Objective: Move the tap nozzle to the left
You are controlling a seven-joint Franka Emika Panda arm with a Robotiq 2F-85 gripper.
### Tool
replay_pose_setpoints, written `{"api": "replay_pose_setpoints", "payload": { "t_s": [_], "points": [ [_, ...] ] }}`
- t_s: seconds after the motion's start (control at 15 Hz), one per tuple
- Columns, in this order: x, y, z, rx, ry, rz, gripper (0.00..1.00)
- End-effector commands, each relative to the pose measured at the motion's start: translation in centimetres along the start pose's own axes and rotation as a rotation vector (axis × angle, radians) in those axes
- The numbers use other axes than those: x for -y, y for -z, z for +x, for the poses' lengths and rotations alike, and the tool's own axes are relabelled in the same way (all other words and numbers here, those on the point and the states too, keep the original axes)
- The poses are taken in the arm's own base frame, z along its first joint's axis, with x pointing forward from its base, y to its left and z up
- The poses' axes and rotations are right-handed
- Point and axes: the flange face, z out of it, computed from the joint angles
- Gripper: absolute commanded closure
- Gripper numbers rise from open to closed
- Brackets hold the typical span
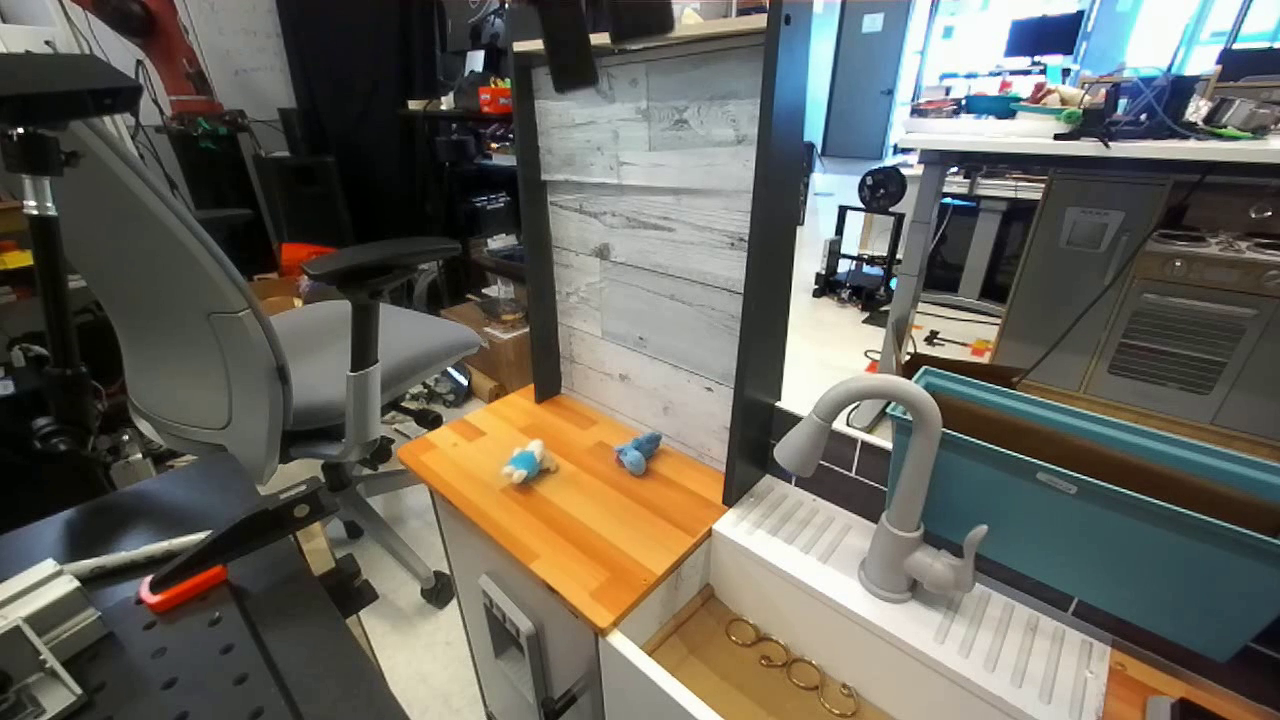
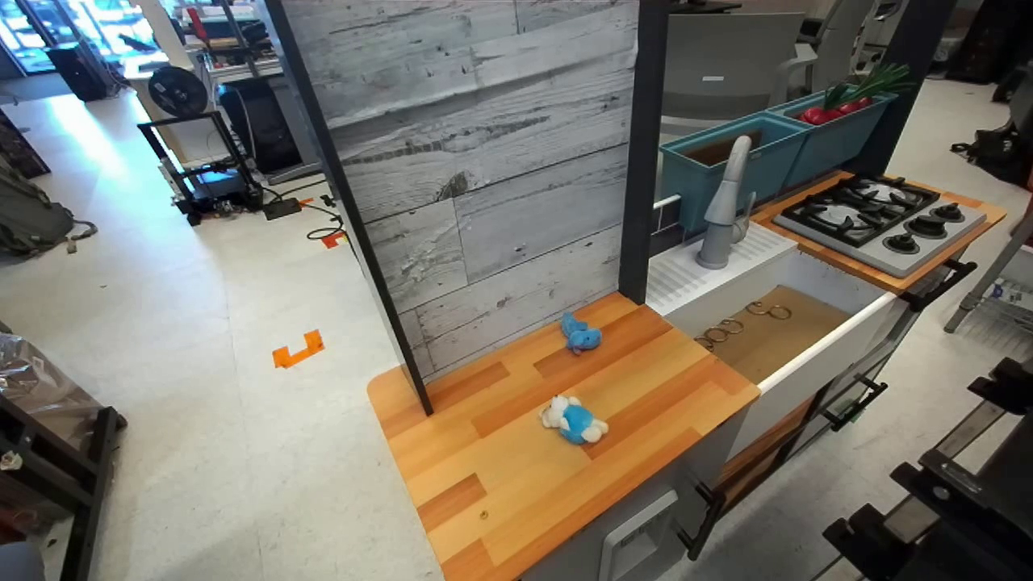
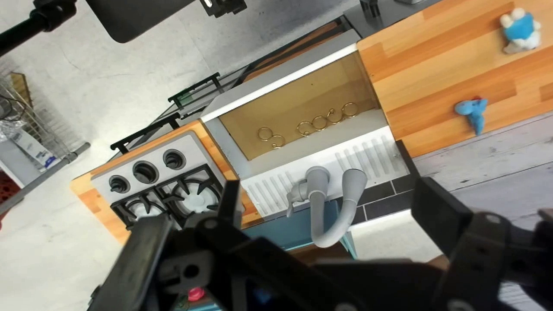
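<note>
The grey tap nozzle stands upright on the white ribbed sink ledge in both exterior views (image 1: 922, 450) (image 2: 726, 194). Its arched spout is turned sideways along the ledge, towards the wooden counter side, not over the basin. In the wrist view the tap nozzle (image 3: 317, 216) lies between my spread fingers, with its head right of its base. My gripper (image 3: 328, 194) is open and empty. Dark parts at the top edge of an exterior view (image 1: 568, 50) look like my gripper, high above the counter.
The sink basin (image 3: 302, 103) holds gold rings. Two small plush toys lie on the wooden counter (image 1: 590, 540) beside an upright panel (image 1: 650, 230). Teal planters (image 1: 1060, 530) stand behind the tap. A stove (image 2: 880, 218) lies beyond the sink.
</note>
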Motion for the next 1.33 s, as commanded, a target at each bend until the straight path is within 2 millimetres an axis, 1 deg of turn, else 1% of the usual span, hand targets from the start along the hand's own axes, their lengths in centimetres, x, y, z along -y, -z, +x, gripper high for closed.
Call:
{"api": "replay_pose_setpoints", "payload": {
  "t_s": [0.0,0.13,0.33,0.73,0.93,1.27],
  "points": [
    [0.2,-4.6,0.8,-0.037,-0.038,-0.022,0.00],
    [0.5,-7.6,1.1,-0.034,-0.064,-0.021,0.00],
    [0.8,-11.1,1.9,-0.047,-0.106,-0.019,0.00],
    [1.5,-16.9,3.7,-0.107,-0.148,-0.062,0.00],
    [2.8,-19.2,4.2,-0.125,-0.157,-0.080,0.00],
    [6.1,-22.3,5.1,-0.131,-0.161,-0.086,0.00]
  ]
}}
